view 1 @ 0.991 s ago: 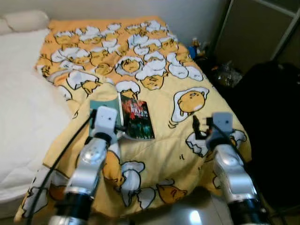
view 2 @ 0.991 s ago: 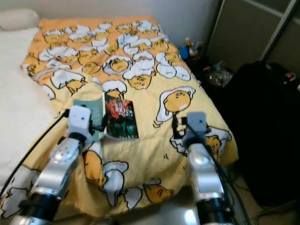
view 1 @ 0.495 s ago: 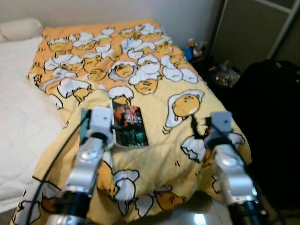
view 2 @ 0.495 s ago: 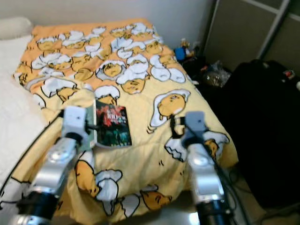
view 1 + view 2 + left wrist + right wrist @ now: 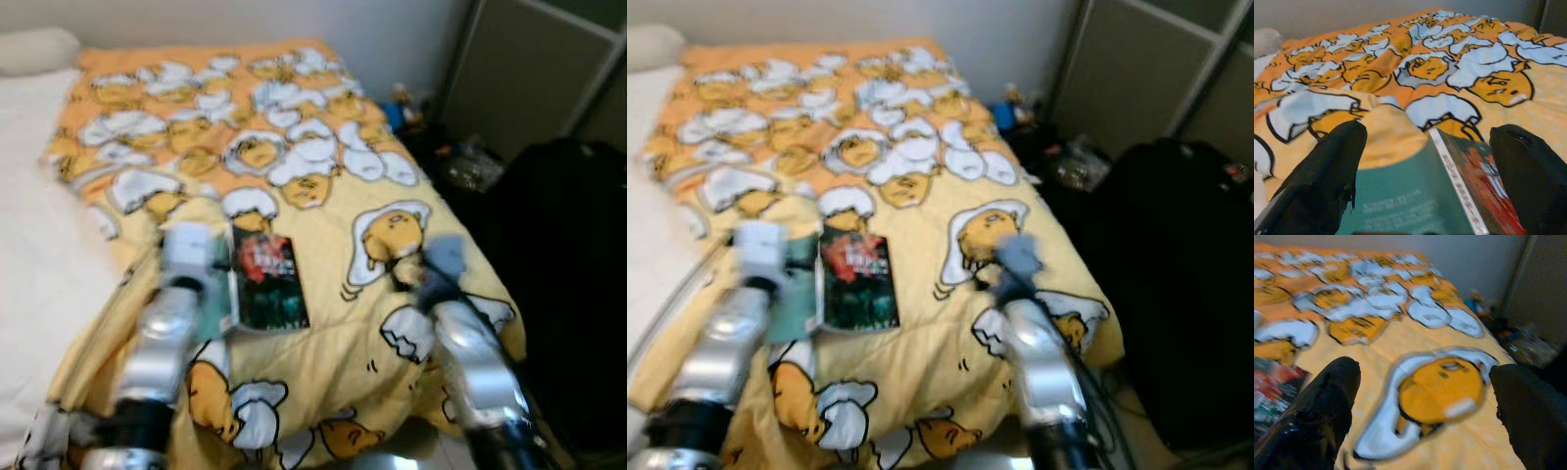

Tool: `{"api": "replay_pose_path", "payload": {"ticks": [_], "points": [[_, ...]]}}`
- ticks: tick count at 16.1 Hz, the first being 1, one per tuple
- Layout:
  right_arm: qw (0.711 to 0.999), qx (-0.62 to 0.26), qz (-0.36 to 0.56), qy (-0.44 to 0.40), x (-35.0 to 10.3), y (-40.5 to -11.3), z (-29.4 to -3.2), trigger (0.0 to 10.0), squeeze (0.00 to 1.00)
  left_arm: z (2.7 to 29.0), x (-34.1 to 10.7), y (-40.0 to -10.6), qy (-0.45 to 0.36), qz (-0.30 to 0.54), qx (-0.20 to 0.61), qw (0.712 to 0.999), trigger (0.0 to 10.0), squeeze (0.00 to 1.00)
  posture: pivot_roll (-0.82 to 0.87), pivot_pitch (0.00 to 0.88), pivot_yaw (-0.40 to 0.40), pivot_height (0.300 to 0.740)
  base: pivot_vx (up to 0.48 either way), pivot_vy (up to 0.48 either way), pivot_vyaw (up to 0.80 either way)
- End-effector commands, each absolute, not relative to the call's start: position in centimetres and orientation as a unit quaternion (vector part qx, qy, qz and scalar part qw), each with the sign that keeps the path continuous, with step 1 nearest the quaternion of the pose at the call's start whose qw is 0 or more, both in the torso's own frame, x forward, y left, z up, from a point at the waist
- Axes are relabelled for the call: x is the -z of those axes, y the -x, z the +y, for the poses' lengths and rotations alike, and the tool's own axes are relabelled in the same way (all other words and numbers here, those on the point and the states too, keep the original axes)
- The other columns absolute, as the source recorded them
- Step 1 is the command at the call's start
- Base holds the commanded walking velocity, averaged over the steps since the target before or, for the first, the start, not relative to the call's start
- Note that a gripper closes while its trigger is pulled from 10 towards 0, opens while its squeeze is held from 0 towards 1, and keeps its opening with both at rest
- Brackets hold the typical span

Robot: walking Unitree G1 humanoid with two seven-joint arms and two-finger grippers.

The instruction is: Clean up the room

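In your head views, blurred, an open book (image 5: 260,282) lies face down on the yellow egg-print blanket (image 5: 323,186) of the bed, left arm at its teal cover. Your left wrist view shows the left tool (image 5: 1430,176) spread wide, empty, straddling the book. Your right wrist view shows the right tool (image 5: 1425,406) wide open, empty, above the blanket

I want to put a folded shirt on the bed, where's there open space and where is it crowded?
Free: the quilt beyond the book, up toward the wall, and the white sheet on the robot's left. Crowded: the near end, where the left claw straddles the book and the right claw hovers beside it.
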State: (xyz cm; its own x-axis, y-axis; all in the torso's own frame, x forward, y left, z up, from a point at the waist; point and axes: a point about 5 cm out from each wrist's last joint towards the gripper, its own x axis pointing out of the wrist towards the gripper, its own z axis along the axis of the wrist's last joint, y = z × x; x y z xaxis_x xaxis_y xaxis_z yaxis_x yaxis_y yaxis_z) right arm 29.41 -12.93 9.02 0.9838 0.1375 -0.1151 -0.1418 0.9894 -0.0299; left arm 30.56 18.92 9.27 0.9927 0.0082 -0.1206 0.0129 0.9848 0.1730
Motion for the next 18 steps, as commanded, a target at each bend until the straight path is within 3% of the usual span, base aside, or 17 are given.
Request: {"api": "replay_pose_path", "payload": {"ticks": [1,7,12,18], "points": [[0.995,-0.068,0.073,0.026,-8.6,-29.5,-13.8,10.0,0.0,18.4,-9.5,-30.8,-0.07,0.065,0.019,0.995,10.0,1.0,0.03,0.0,-0.001,0.74,0.0,0.0,0.0],[0.994,-0.073,0.078,0.033,-8.4,-28.7,-14.7,10.0,0.0,18.5,-9.1,-32.4,-0.092,0.122,0.054,0.987,10.0,1.0,-0.01,0.0,0.034,0.74,0.0,0.0,0.0],[0.99,-0.094,0.088,0.054,-8.9,-28.6,-16.5,10.0,0.0,17.5,-11.4,-34.1,-0.085,0.094,0.068,0.99,10.0,1.0,0.02,0.0,-0.036,0.74,0.0,0.0,0.0],[0.982,-0.164,0.086,0.043,-9.0,-28.7,-14.7,10.0,0.0,19.6,-9.8,-33.1,-0.079,0.152,0.053,0.984,10.0,1.0,0.05,0.0,-0.002,0.74,0.0,0.0,0.0]]}}
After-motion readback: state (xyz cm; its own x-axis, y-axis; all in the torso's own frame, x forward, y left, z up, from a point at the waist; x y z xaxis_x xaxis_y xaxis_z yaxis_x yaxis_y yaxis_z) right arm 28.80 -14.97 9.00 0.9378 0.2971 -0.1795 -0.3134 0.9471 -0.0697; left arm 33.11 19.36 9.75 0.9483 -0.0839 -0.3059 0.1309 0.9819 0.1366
